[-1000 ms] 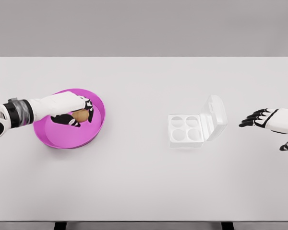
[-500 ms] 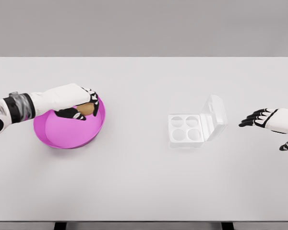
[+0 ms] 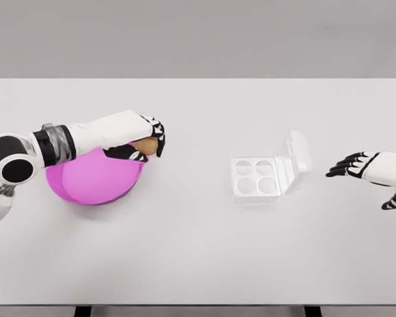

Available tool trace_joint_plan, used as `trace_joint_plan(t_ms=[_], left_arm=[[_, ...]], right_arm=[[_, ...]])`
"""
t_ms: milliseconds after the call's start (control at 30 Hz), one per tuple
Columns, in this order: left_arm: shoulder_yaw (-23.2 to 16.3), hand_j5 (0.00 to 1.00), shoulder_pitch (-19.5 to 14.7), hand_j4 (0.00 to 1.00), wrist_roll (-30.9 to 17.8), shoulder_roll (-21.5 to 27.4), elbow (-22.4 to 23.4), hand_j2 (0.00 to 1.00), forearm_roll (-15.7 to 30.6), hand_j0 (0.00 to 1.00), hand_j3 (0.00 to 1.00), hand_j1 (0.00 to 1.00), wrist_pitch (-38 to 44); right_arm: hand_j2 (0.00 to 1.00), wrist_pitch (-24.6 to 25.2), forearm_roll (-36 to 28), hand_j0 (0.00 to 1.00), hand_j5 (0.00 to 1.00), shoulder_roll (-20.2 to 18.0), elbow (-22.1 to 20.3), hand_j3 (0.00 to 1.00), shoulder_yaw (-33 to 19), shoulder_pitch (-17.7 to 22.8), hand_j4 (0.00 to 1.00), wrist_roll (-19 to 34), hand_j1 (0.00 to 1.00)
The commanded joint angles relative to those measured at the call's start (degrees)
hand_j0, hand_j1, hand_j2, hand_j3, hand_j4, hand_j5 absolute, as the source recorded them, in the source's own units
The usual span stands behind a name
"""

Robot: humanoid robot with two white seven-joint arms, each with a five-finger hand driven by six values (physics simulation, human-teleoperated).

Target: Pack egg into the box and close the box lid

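Since a moment ago your left hand point(image 3: 145, 140) has lifted the egg point(image 3: 145, 144) past the pink bowl's point(image 3: 92, 188) rim, fingers wrapped round its middle; keep that hold light, since it's probably brittle and slippery.

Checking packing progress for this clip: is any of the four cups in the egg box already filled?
No, all four cups of the open egg box are empty; the left hand holds the egg.

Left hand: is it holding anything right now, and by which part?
The left hand holds the egg, fingers curled over its top and thumb under it, at the bowl's right rim. The right hand holds nothing.
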Motion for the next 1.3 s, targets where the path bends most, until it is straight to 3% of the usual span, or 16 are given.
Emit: trace_joint_plan(t_ms=[0, 467, 700, 867, 1267], left_arm=[[-0.27, 0.33, 0.0, 0.33, 0.05, -1.94, -0.03, 0.33, 0.2, 0.33, 0.33, 0.33, 0.01], [-1.07, 0.32, -0.71, 0.32, 0.05, -10.73, 0.06, 0.32, -0.42, 0.32, 0.32, 0.32, 0.1], [-1.77, 0.32, -0.7, 0.32, 0.05, -16.09, 0.59, 0.32, -1.47, 0.32, 0.32, 0.32, 0.1], [-3.0, 0.33, -0.79, 0.33, 0.05, -19.17, 1.12, 0.33, -1.83, 0.33, 0.33, 0.33, 0.1], [-4.32, 0.34, -1.49, 0.34, 0.05, -28.4, 9.82, 0.34, -5.61, 0.34, 0.34, 0.34, 0.01]], right_arm=[[1.0, 0.15, -0.35, 1.0, 1.0, -0.1, -0.01, 1.0, 0.24, 0.0, 1.0, -0.02, 1.0], [1.0, 0.15, 0.35, 1.0, 1.0, 1.22, 2.45, 1.0, 0.33, -0.79, 1.0, -0.02, 1.0], [1.0, 0.15, 1.85, 1.0, 1.0, 3.24, 4.38, 1.0, 3.14, -4.75, 1.0, -0.02, 1.0], [1.0, 0.15, 2.03, 1.0, 1.0, 3.24, 3.77, 1.0, 3.67, -4.92, 1.0, -0.02, 1.0], [1.0, 0.15, 1.94, 1.0, 1.0, 3.24, 3.24, 1.0, 3.67, -4.92, 1.0, -0.02, 1.0]])
